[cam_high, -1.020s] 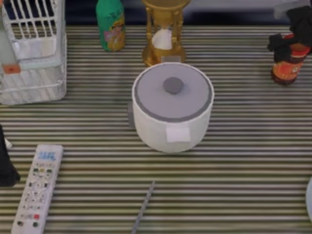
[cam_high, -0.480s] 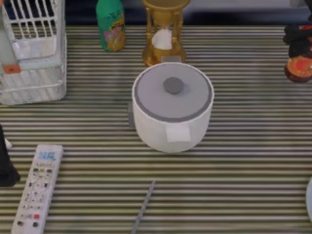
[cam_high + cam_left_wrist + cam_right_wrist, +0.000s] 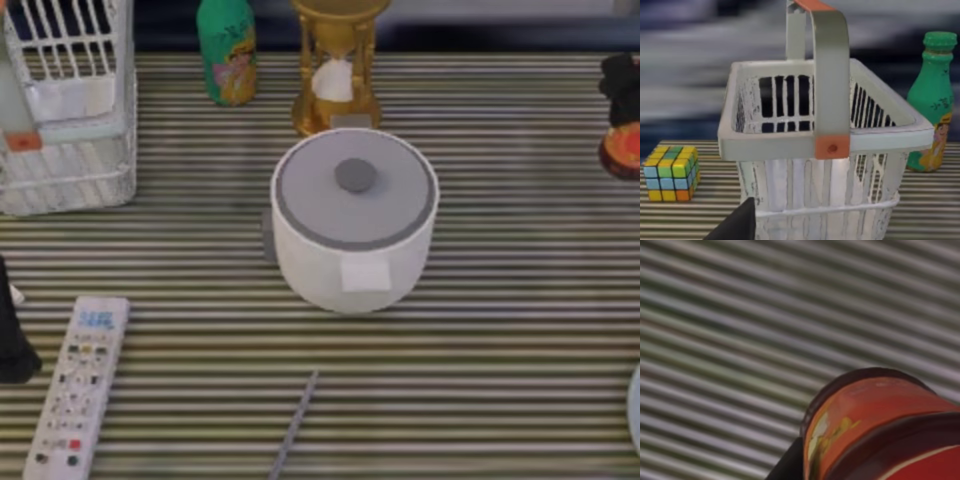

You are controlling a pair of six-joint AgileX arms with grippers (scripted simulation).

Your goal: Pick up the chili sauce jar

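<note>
The chili sauce jar (image 3: pixel 622 152), with an orange-red label and dark contents, hangs at the far right edge of the top view, partly cut off. My right gripper (image 3: pixel 624 92) is shut on it from above. In the right wrist view the jar (image 3: pixel 875 425) fills the near corner above the striped table, with one dark finger (image 3: pixel 790 466) pressed against its side. My left gripper (image 3: pixel 12 345) is parked at the table's left edge. The left wrist view shows only one of its dark fingers (image 3: pixel 737 226), set far off to the side.
A white cooker (image 3: pixel 354 218) stands mid-table. Behind it are a golden hourglass (image 3: pixel 337 70) and a green bottle (image 3: pixel 227 52). A white basket (image 3: pixel 68 110) is at the back left, with a colour cube (image 3: pixel 671 173) beside it. A remote (image 3: pixel 78 385) and a grey rod (image 3: pixel 294 425) lie in front.
My right gripper has carried the jar rightwards, from inside the table's right side to the picture's right edge. The left arm has not moved.
</note>
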